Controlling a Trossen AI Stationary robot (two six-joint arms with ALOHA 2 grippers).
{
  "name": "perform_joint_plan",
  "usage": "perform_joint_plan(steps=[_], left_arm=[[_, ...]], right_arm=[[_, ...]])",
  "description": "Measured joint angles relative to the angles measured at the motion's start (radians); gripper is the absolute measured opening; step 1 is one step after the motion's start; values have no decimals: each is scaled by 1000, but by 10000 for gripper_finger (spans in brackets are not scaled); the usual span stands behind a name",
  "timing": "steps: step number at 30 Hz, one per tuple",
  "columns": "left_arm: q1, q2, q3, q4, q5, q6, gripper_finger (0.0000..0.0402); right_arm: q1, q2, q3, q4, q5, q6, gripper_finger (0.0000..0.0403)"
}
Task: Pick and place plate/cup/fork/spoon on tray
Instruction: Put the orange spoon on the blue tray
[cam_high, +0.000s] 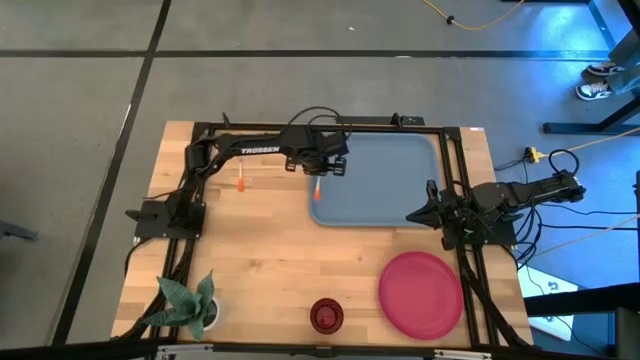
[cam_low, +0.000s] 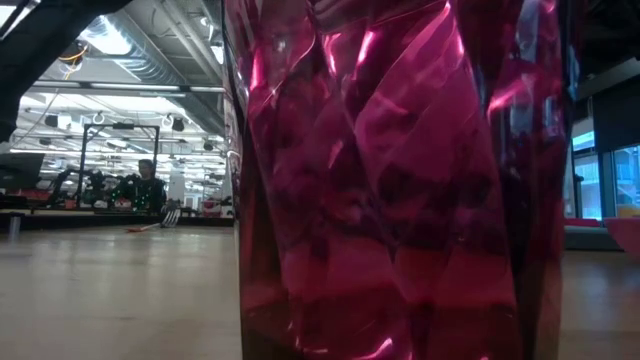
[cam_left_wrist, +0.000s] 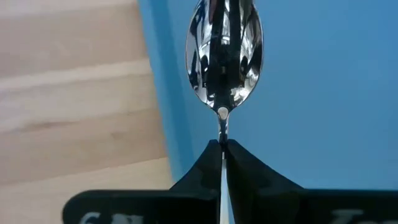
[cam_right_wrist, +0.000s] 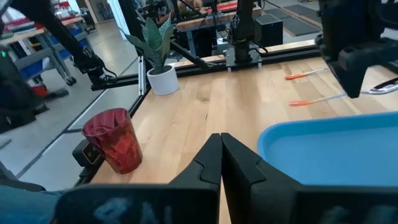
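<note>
My left gripper (cam_high: 318, 168) hangs over the left rim of the blue tray (cam_high: 385, 180), shut on the spoon (cam_left_wrist: 224, 56). The spoon's silver bowl shows above the tray (cam_left_wrist: 311, 93) just inside the rim. The fork (cam_high: 241, 180) lies flat on the wood left of the tray, also seen as an orange handle (cam_right_wrist: 305, 74). The pink plate (cam_high: 420, 293) and the dark red cup (cam_high: 325, 315) stand on the table near its front edge. My right gripper (cam_high: 412, 216) waits shut at the tray's right near corner. My left gripper pinches the spoon's thin silver neck (cam_left_wrist: 222, 132), just behind the bowl, between its two fingers. The fingers come steeply from above and lie across the spoon. The spoon hangs about level, clear of table and tray, with its orange handle (cam_right_wrist: 317, 99) toward the near edge.
A potted plant (cam_high: 190, 305) stands at the near left corner. The cup (cam_low: 400, 180) fills most of the low view; the fork (cam_low: 160, 220) shows small behind it. A black frame (cam_high: 300, 128) runs along the table's far side. A person (cam_low: 147, 185) sits in the room beyond.
</note>
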Motion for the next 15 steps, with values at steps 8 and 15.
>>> perform_joint_plan(steps=[8, 15], left_arm=[[-11, 72, 0, 113, 11, -15, 0], [-1, 107, 0, 136, -43, -19, 0]], right_arm=[[0, 0, 0, -8, 0, 27, 7], [0, 0, 0, -9, 0, 26, 7]])
